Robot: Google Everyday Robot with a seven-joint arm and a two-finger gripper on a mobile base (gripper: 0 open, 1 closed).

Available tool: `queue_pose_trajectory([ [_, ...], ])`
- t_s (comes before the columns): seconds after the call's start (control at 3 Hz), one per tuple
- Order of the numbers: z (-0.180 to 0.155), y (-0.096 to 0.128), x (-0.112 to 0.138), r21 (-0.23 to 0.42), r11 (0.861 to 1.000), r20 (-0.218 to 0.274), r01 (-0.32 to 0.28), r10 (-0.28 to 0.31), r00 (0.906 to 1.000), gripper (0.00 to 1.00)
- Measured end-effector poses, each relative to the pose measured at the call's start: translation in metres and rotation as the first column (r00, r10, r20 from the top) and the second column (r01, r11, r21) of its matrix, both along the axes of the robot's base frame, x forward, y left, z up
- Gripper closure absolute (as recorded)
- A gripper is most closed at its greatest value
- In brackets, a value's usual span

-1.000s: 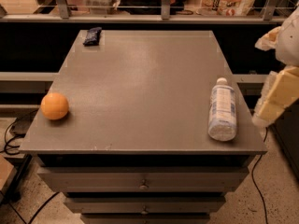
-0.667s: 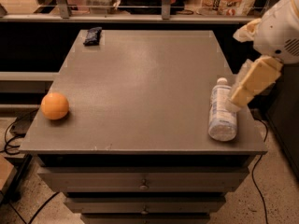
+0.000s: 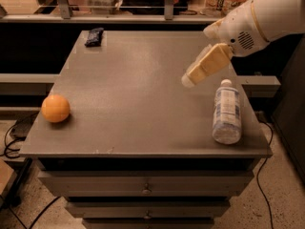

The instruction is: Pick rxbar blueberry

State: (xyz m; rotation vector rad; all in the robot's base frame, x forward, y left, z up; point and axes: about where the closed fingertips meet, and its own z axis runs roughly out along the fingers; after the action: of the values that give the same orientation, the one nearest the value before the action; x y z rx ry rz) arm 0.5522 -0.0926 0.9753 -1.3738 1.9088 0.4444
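Note:
The rxbar blueberry [image 3: 94, 36] is a small dark navy wrapped bar lying flat at the far left corner of the grey table [image 3: 138, 94]. My gripper [image 3: 190, 80] hangs over the right half of the table on a white arm reaching in from the upper right. It is far to the right of the bar and nearer to me than it, with nothing seen in it. It is above and left of the clear plastic bottle.
An orange ball [image 3: 55, 108] sits near the table's front left edge. A clear plastic bottle [image 3: 227, 111] lies on its side at the front right. Drawers are below the tabletop. A railing and shelves run behind the table.
My arm has swung in from the right edge, leftward and farther over the table, past the bottle. The bar, ball and bottle have not moved.

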Motion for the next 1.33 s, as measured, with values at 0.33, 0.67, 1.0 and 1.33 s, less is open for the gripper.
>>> queue_pose_trajectory([
  [0.33,0.000,0.000,0.000,0.000,1.000,0.000,0.000,0.000,1.0000,0.00],
  [0.67,-0.007,0.016,0.012,0.023,0.999,0.012,0.027,-0.028,0.9995,0.00],
  [1.0,-0.018,0.040,0.034,0.054,0.998,0.018,0.025,-0.026,0.9995,0.00],
  [1.33,-0.035,0.074,0.065,0.089,0.996,0.022,0.006,-0.008,0.9997,0.00],
])
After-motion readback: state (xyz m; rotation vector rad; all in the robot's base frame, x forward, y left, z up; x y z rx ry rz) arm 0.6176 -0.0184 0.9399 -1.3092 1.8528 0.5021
